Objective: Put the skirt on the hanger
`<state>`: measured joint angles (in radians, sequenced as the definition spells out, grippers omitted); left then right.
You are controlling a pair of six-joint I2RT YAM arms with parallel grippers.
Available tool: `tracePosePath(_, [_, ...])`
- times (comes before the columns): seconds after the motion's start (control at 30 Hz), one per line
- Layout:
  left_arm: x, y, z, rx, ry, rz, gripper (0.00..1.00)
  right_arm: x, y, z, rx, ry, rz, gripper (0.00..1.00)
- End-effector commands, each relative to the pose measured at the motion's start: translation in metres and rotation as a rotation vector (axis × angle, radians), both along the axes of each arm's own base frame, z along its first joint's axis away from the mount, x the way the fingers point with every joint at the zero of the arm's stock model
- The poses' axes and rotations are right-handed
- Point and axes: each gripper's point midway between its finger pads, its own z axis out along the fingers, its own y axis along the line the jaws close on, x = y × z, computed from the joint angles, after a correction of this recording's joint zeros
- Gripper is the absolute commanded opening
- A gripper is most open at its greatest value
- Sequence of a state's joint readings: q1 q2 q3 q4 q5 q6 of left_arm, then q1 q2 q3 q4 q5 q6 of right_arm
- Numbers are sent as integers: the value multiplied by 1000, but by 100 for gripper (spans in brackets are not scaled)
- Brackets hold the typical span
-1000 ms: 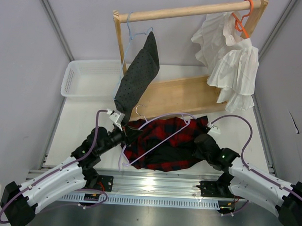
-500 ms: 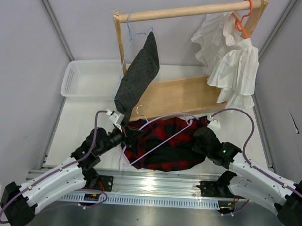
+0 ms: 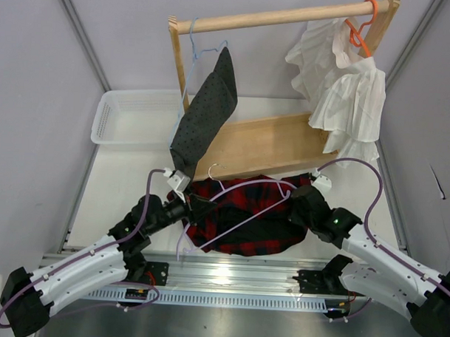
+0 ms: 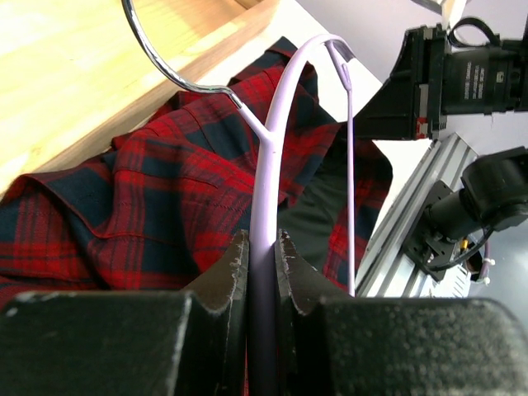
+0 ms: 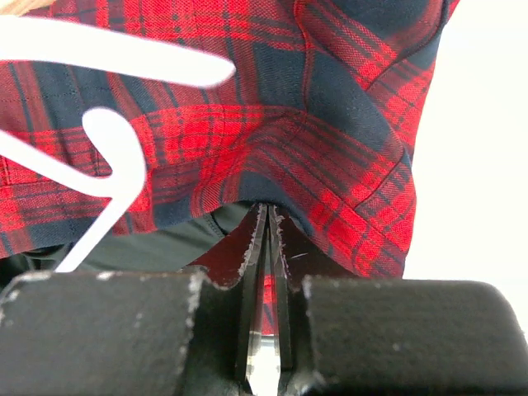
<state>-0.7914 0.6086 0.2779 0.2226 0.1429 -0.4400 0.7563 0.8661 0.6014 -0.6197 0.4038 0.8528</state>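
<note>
At left, my left gripper [image 4: 261,247] is clamping the hanger [image 3: 247,208] by its lilac arm, jaws closed tight on it. The hanger is held slantwise above the skirt [image 3: 234,232], its hook pointing toward the wooden rack [image 3: 270,144]. The skirt is lying bunched on the table [image 3: 121,180], in the middle, just in front of the rack. At right, my right gripper [image 5: 268,224] is pinching the skirt's edge, jaws nearly together on the fabric. I judge I should be lifting that edge to open the skirt, then sliding the hanger's free end inside slowly, avoiding snags.
</note>
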Motion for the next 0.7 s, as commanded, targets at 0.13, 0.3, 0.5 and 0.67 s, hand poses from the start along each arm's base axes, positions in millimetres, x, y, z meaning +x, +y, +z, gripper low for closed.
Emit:
tracePosePath(0.13, [-8,-9,2,-38,-61,-43,0,16,-2,31,30,-64,-40,8])
tracePosePath(0.3, [-8,-9,-9,-39,-57,-35,0,20,-4,37,23,-65,-46,8])
tracePosePath(0.5, [-9,-10,-18,-20,-57,-45,0,24,-3,39,45,-66,-50,8])
tracePosePath(0.67, [-12,-14,-22,-4,-57,-66,0,26,-2,40,57,-69,-52,8])
